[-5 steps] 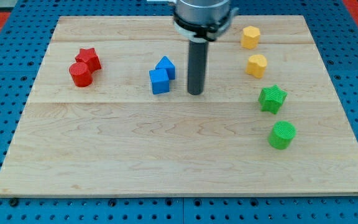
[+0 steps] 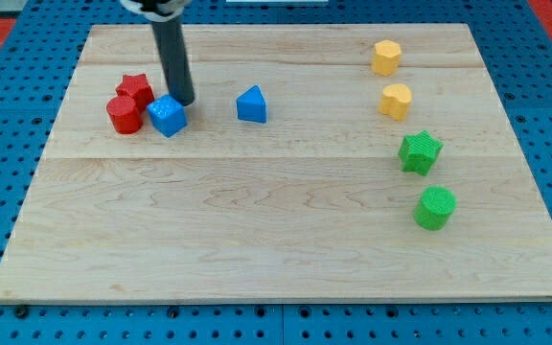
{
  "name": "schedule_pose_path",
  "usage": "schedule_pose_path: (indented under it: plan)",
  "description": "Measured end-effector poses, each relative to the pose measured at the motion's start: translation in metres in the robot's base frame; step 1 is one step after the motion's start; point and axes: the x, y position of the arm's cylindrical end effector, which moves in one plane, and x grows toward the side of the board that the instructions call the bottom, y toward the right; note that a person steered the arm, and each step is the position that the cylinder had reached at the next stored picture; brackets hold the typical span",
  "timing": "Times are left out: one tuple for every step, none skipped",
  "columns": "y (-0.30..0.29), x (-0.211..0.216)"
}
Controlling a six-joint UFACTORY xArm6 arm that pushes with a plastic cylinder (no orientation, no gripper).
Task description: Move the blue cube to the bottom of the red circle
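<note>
Touching the blue cube (image 2: 168,116) (just right of the red circle (image 2: 123,115)), my tip (image 2: 184,102) has no gripper to judge.

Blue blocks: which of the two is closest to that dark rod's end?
The blue cube, just below my tip and beside the red circle. The other blue block, triangular, sits apart toward the view's right.

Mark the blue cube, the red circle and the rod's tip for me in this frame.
blue cube (image 2: 168,116): camera view, middle of its top face.
red circle (image 2: 124,114): camera view, centre of its top face.
my tip (image 2: 182,102): camera view, rod's lower end, at the cube's upper right.
</note>
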Motion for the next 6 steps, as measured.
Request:
schedule_pose_path:
  plan:
    - [-0.023,0.027]
    - [-0.033,0.062]
    - [0.002,0.081]
    - [-0.003,0.09]
    - [-0.013,0.118]
    - [-0.018,0.159]
